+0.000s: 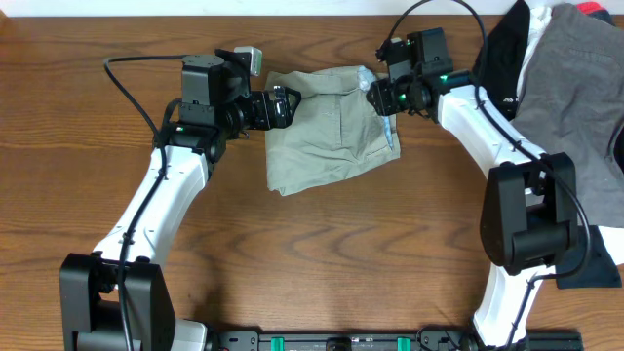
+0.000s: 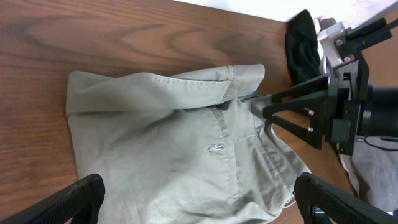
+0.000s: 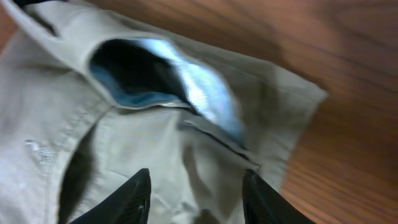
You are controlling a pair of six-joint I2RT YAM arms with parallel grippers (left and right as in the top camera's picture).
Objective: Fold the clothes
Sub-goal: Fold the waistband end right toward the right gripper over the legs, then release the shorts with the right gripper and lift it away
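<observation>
On your left side of the counter (image 1: 292, 253), your left gripper (image 1: 285, 105) is held high at the left edge of the khaki-green shorts (image 1: 327, 132). Its jaws stand wide apart. In the left wrist view both fingers (image 2: 81, 198) sit out at the lower corners, the cloth spreads between and ahead of them, and neither finger touches it.

The shorts lie in a rumpled block at the middle of the counter's far half, directly between your two grippers, with the waistband end turned toward the right.

At that right edge, your right gripper (image 1: 378, 97) has its tips above the fabric near the waistband. Its fingers (image 3: 134, 199) are drawn partway together with a ridge of cloth beneath them, just below the opening where pale lining (image 3: 199, 93) shows. The jaws do not pinch that cloth.

Farther right, near the counter's far corner, a black garment (image 1: 499, 54), a white garment (image 1: 533, 44) and a grey garment (image 1: 575, 68) lie heaped, apart from the shorts.
</observation>
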